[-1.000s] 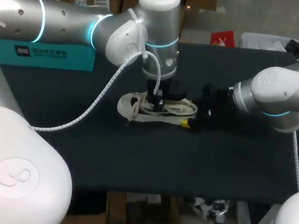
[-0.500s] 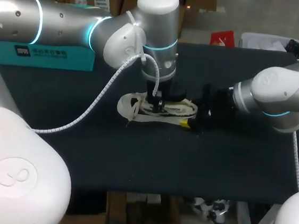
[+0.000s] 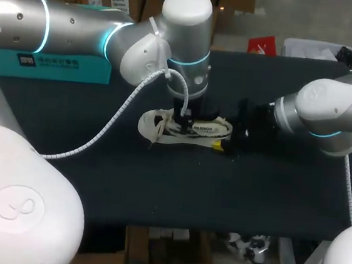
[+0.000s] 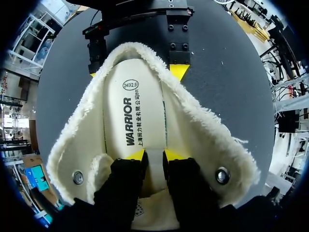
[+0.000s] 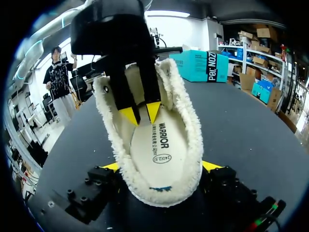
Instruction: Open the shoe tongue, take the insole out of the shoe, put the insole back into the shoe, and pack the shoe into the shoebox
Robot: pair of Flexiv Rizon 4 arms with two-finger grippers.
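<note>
- Innermost, insole (image 4: 137,111): pale, printed, lying flat inside the shoe, not yet lifted. Its fore part sits directly under the left fingers, with a narrow strip of it showing between the two tips.
- Shoe (image 3: 151,126): cream, fleece-lined, its upper splayed wide open. It rests sole-down near the middle of the tabletop (image 3: 158,180), a little toward the far edge, with the toe toward the left edge and the heel toward the right.
- Left gripper (image 4: 154,155): reaches straight down into the shoe's opening. The fingers (image 4: 136,155) are part open and both tips touch the insole. Judged to be opening for a pinch on it, placed well forward so the insole can be peeled up out of the lining.
- Right gripper (image 5: 162,166): low at the heel end, with fingers (image 5: 212,166) spread wide, one against each side of the heel. Judged a clamp that steadies the shoe so it does not rise with the insole.
- Shoebox (image 3: 63,66): teal, against the far left edge, well apart from the shoe and untouched. Taken to be where the shoe is packed last.
</note>
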